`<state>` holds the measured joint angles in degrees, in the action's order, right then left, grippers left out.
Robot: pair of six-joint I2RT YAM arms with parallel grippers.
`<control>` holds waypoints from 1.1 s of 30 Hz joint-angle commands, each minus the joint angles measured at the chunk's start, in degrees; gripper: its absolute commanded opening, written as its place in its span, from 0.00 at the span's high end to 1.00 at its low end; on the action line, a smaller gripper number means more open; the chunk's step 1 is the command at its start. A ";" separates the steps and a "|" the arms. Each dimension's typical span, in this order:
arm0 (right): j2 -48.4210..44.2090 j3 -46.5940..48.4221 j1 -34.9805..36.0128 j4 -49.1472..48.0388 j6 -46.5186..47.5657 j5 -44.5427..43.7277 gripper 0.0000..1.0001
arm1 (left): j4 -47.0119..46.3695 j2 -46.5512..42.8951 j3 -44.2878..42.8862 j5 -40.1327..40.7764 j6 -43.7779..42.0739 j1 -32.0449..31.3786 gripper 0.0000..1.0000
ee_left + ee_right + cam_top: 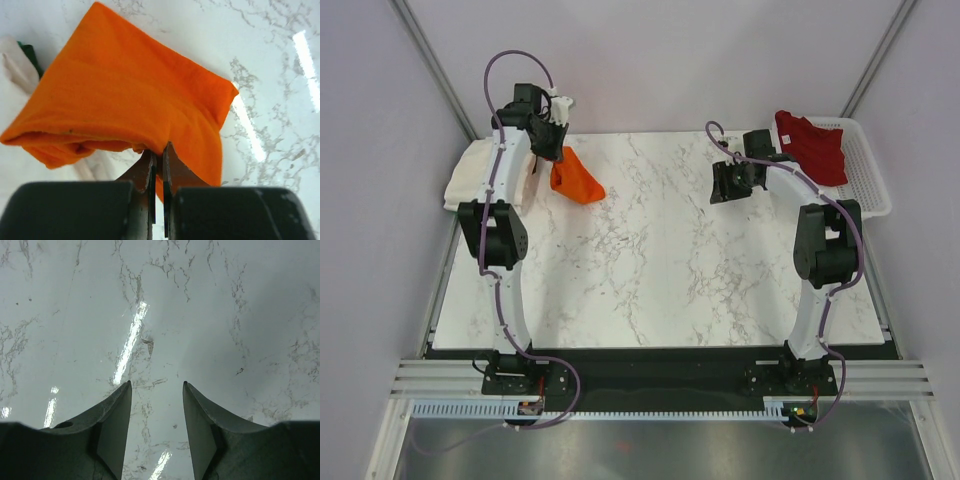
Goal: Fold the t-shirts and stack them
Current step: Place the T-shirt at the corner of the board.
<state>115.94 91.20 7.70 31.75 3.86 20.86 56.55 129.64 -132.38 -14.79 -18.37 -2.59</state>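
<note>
left gripper (157, 150) — jaws clamped on an edge of the orange shirt (135, 100) | orange shirt bunched, at 11 o'clock on the table (660, 250), just beside the cream shirt (475, 175) at 10 o'clock | right gripper (156, 387) — released, fingers apart over bare marble at 1 o'clock | red shirt (812, 145) in the basket (870, 190) at 2 o'clock

A robot lab cell. Plain white panels (660, 60) enclose a marble-patterned table (660, 270), with aluminium struts (430, 65) at eleven and one o'clock.
</note>
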 commanded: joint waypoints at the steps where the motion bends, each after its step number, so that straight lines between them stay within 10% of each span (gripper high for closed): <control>1: -1.68 0.74 0.12 -0.90 0.36 -0.03 0.46 | 1.63 -3.70 -3.50 6.87 -9.31 -0.84 0.98; 33: -3.53 -3.31 0.38 -4.24 -2.45 1.11 0.46 | 1.72 -7.04 -13.17 24.45 -29.00 7.24 0.98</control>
<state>115.11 87.57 7.73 29.12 1.78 21.08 59.90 125.89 -142.89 7.11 -44.93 2.46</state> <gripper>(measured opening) 0.546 0.049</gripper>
